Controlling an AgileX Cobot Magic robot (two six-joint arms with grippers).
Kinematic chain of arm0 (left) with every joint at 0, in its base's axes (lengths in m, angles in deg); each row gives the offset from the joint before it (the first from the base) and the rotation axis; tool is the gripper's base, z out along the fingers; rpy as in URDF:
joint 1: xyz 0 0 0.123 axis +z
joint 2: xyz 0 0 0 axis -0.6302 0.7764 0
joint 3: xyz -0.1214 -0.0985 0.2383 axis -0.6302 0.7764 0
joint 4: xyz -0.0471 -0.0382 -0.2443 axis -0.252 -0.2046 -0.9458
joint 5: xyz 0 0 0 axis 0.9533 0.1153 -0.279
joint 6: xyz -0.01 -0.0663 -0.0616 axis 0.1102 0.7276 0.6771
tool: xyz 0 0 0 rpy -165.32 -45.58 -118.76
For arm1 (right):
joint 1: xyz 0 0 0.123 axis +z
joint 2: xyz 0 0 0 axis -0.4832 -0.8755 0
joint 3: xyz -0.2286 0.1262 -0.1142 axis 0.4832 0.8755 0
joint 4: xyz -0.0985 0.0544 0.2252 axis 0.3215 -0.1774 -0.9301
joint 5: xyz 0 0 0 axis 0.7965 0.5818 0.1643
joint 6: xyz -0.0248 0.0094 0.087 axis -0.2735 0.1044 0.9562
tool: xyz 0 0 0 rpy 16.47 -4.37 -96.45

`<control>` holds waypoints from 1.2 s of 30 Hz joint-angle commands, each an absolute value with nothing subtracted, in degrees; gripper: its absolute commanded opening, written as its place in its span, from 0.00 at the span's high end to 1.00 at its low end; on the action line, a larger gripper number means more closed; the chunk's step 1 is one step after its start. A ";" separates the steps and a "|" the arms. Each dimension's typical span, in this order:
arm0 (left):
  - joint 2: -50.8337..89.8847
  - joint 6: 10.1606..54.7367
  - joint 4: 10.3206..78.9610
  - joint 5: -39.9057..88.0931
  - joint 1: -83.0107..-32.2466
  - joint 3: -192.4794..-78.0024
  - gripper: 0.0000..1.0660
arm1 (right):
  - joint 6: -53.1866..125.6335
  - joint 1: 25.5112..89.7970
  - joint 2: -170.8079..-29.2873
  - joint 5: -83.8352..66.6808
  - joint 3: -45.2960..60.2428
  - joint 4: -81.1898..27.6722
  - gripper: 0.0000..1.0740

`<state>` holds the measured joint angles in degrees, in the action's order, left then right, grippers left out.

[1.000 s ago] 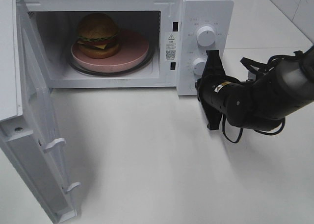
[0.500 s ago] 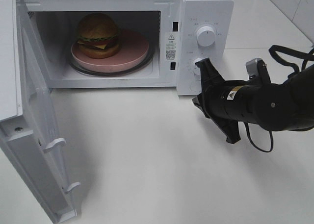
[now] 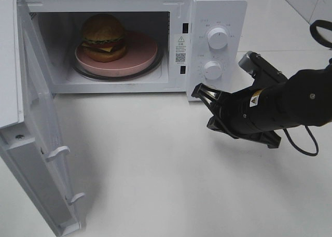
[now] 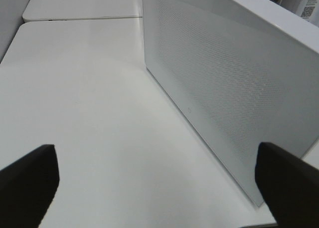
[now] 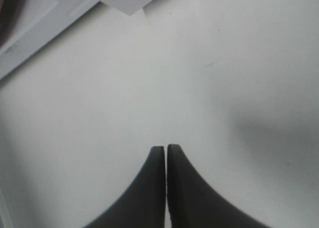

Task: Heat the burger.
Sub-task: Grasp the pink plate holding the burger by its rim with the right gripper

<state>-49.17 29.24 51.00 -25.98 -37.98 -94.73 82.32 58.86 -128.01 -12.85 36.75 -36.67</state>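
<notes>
Two tools show across the views. The left tool (image 4: 159, 185) appears only in its own wrist view, where its two dark fingertips (image 4: 27, 180) stand far apart at the edges of the picture. It is wide open with nothing between them, above the white bench (image 4: 75, 113) and just beside a white panel (image 4: 224, 88) covered in a fine dotted mesh. Seen from the high camera, the microwave door (image 3: 36, 143) is swung fully open at the far left, its inner face with the latches in view. Inside the microwave (image 3: 218, 3) sits the burger (image 3: 104, 37), upright on the left part of a pink plate (image 3: 142, 53), which lies on the glass turntable (image 3: 85, 72). The bun is glossy brown, with lettuce, tomato, cheese and a dark patty beneath it. To the right of the cavity, the control panel carries an upper dial (image 3: 217, 38) and a lower dial (image 3: 212, 70). Further right, the right tool (image 3: 199, 92) points toward the microwave's lower front corner, below the lower dial and apart from both dials. Its jaws are pressed together and hold nothing. The right wrist view shows the two black fingertips (image 5: 157, 160) meeting edge to edge over bare bench, with a corner of the microwave ahead. The black arm (image 3: 290, 107) behind the tool stretches off to the right edge.
</notes>
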 commanded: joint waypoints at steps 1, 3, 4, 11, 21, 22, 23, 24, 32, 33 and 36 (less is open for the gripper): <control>-49.63 29.13 50.77 -26.21 -37.86 -94.56 0.06 | 72.52 58.51 -125.49 -3.85 35.95 -35.93 0.99; -49.63 29.13 50.77 -26.21 -37.86 -94.56 0.06 | 70.80 58.51 -125.32 -1.16 35.49 -35.93 0.99; -49.63 29.13 50.77 -26.21 -37.86 -94.56 0.06 | 66.62 58.51 -124.80 4.57 34.06 -35.93 0.98; -49.63 29.13 50.77 -26.21 -37.86 -94.56 0.06 | 52.81 58.51 -124.23 19.81 28.84 -36.04 0.98; -49.63 29.13 50.77 -26.21 -37.86 -94.56 0.06 | 19.35 58.51 -124.23 39.58 18.47 -35.87 0.96; -49.63 29.13 50.77 -26.21 -37.86 -94.56 0.06 | 19.35 58.51 -124.23 39.58 18.47 -35.87 0.96; -49.63 29.13 50.77 -26.21 -37.86 -94.56 0.06 | 11.56 58.51 -124.23 41.53 17.21 -35.64 0.95; -49.63 29.13 50.77 -26.21 -37.86 -94.56 0.06 | 7.32 58.51 -124.23 42.27 16.70 -35.30 0.95; -49.63 29.13 50.77 -26.21 -37.86 -94.56 0.06 | -18.47 58.80 -124.05 42.79 14.92 -34.32 0.93; -49.63 29.13 50.77 -26.21 -37.86 -94.56 0.06 | -22.30 59.89 -124.05 42.10 14.64 -32.09 0.93; -49.63 29.13 50.77 -26.21 -37.86 -94.56 0.06 | -24.31 62.81 -124.00 39.69 14.12 -27.22 0.91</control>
